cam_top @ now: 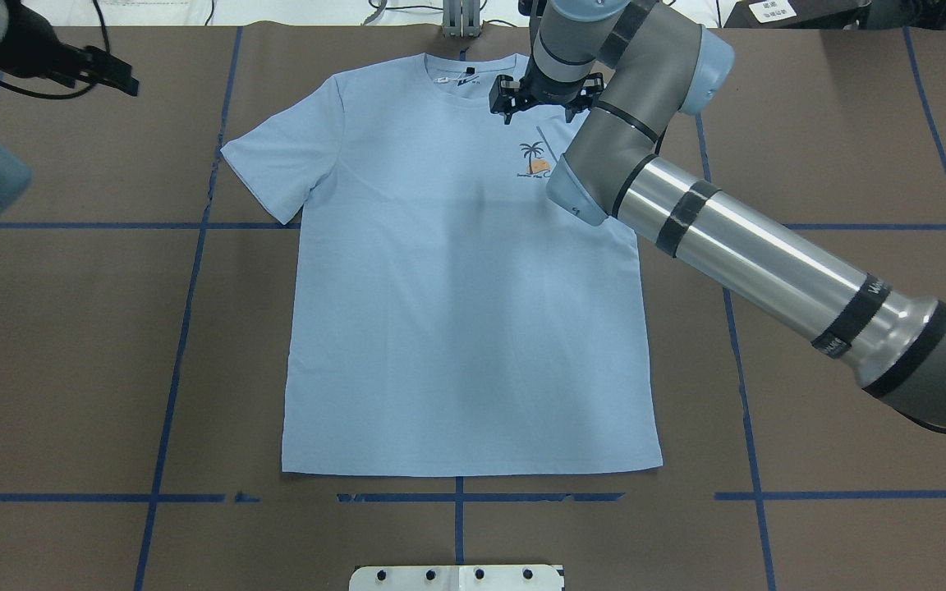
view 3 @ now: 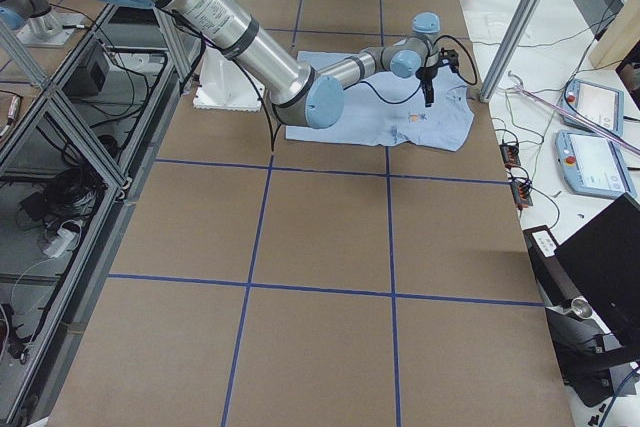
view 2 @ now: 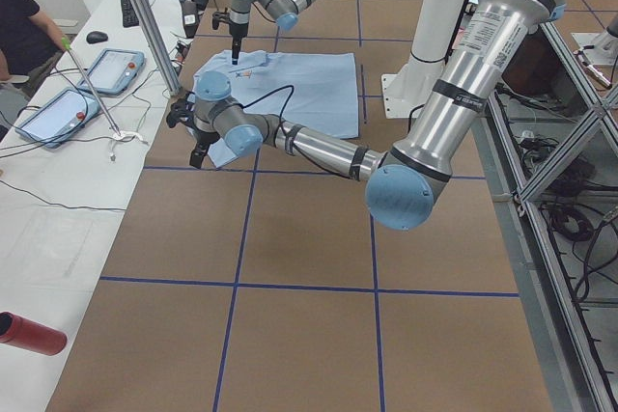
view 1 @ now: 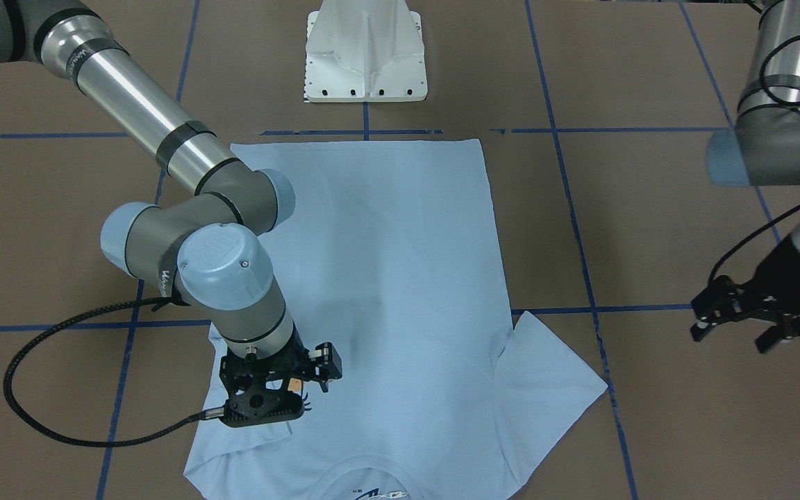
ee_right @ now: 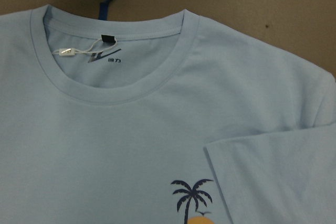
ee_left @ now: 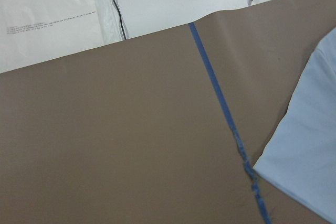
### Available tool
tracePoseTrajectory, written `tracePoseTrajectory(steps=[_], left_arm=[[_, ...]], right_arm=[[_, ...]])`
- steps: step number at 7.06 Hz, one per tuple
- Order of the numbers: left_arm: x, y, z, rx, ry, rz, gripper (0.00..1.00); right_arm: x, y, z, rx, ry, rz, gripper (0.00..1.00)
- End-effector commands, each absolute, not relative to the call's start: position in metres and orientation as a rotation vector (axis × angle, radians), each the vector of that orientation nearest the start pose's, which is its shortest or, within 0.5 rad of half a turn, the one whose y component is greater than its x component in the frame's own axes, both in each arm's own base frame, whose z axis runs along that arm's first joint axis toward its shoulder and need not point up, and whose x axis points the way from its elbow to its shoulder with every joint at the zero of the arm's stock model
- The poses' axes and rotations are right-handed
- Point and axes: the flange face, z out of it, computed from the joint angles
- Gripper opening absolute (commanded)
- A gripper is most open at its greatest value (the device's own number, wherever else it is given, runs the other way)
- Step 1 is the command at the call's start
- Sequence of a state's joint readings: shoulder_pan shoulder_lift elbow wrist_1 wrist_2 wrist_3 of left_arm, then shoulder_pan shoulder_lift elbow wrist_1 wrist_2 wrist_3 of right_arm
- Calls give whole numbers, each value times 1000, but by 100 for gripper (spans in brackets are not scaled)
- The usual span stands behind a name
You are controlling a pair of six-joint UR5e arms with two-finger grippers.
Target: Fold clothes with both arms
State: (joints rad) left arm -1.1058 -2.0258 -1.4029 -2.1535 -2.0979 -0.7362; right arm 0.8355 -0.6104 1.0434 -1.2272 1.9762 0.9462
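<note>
Shirt (cam_top: pixel 456 328) lies flat and front up in the middle of the brown table (cam_top: pixel 71 328). At the upper left of the overhead view the left gripper (cam_top: pixel 120 72) hangs over bare table, well apart from the cloth. Its fingers (view 1: pixel 709 309) stand spread wide with nothing between them, which the front view shows more plainly at its right edge. Next comes one sleeve (cam_top: pixel 276 156), spread out flat, its corner by a tape line (cam_top: pixel 194 271). The left wrist view shows that corner at its lower right, the tape and bare table. The neck (cam_top: pixel 469 61) is at the top centre and the hem (cam_top: pixel 473 472) runs straight near the bottom. Right of the neck the right gripper (cam_top: pixel 540 103) hangs above the shirt, just over the palm print (cam_top: pixel 534 160), and the right arm (cam_top: pixel 752 254) hides that shoulder. The right wrist view shows what the overhead cannot. There the other sleeve (ee_right: pixel 278 177) is folded in over the chest, its edge just beside the print. A small white tag (ee_right: pixel 65 52) lies inside the neck near a black label (ee_right: pixel 107 38). None of this gripper's fingers show there, but they stand wide apart. The shirt is light blue and smooth, with a faint darker band down its middle. The print is a navy palm over an orange patch.
</note>
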Motion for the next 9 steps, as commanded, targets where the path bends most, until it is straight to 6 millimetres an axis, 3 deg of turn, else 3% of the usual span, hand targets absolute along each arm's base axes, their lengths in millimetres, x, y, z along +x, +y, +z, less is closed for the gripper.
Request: tracePoseTrajectory(steps=[1,2,3,5,9], left_arm=[[339,-639,400,440,905,-190,100],[373,-646,400,444,878,-210,100],[384,-660,411,464,848,-229,99],[392,-672,427,468,815,-244,98],[402,-676,460,471,807,-242,92]], right_arm=[[-443,-642,230,120,-839,46,100],[-415,-619,240,108,-846,49,100],[-401,-605,250,111,-846,52,100],[-399,-604,251,113,-848,53,100],[-400,-605,251,115,-846,56,100]])
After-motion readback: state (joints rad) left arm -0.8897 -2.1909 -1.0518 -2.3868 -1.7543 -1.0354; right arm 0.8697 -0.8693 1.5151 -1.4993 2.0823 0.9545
